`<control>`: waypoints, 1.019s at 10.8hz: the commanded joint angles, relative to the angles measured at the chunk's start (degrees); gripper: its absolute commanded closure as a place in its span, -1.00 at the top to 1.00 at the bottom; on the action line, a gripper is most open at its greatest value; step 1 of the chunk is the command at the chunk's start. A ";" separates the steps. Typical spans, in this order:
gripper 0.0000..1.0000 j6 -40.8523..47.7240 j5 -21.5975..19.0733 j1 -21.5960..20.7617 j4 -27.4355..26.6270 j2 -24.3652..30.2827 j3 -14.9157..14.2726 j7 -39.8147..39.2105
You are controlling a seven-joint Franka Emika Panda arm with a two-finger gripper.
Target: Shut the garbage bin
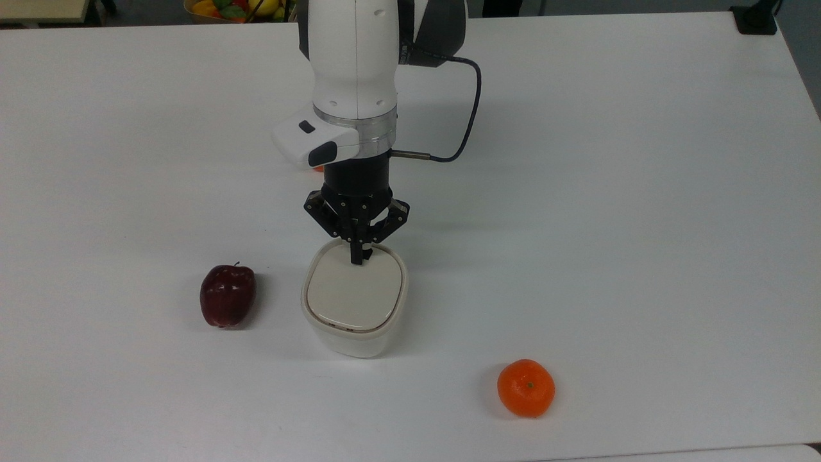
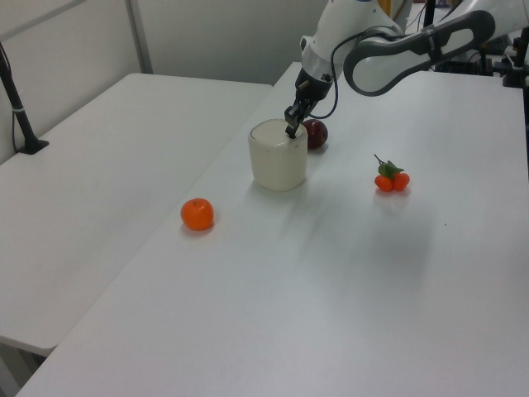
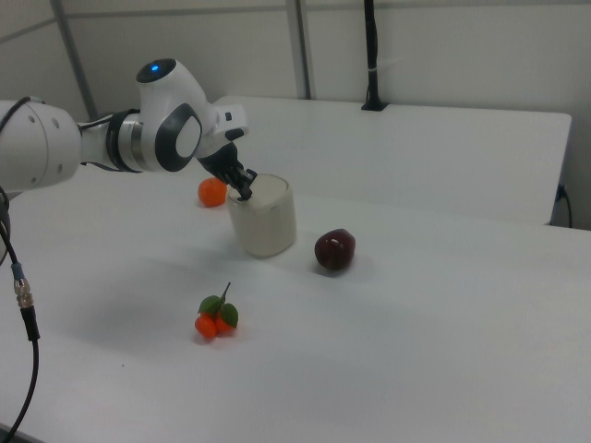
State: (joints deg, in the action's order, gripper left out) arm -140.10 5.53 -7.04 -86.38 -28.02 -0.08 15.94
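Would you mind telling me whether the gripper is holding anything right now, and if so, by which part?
Nothing is held. The gripper is shut, with its fingertips pressing down on the far edge of the bin's lid, which lies flat.

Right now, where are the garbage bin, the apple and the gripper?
garbage bin [image 1: 354, 289]: top view, middle of its beige lid.
apple [image 1: 227, 296]: top view, its red side.
gripper [image 1: 360, 258]: top view, fingertips on the lid.

Even, bright overhead light fell on the white desk [image 1: 641, 192]; shadows were soft and faint, focus slightly soft, no harsh glare.
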 commanded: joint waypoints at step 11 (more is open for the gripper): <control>-1.00 34.14 0.45 -0.96 -0.89 16.23 -0.36 -7.66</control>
State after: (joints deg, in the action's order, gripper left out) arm -115.21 5.53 -7.16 -84.82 -17.09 -0.06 12.35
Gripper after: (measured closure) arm 0.991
